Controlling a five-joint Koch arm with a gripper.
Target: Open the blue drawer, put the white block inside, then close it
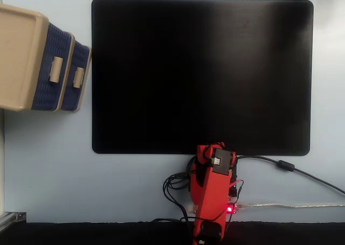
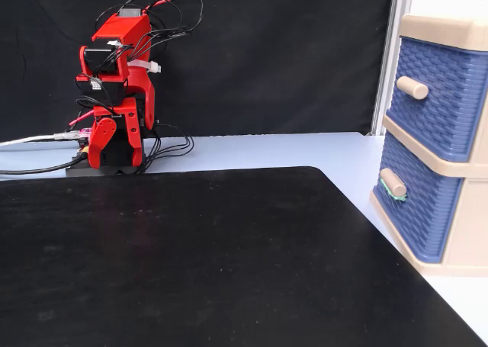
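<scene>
In the top-down fixed view, the cabinet (image 1: 21,56) stands left of the mat (image 1: 202,75); the arm (image 1: 213,196) sits at its near edge.

Hobby robotics bench, black mat (image 1: 202,72), loose cables (image 1: 178,186)

Red arm (image 2: 114,88) folded over its base, claw (image 2: 113,147) pointing down

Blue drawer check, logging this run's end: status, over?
Gripper folded at base, state unclear. Both drawers shut. White block not visible. Mat bare.
</scene>
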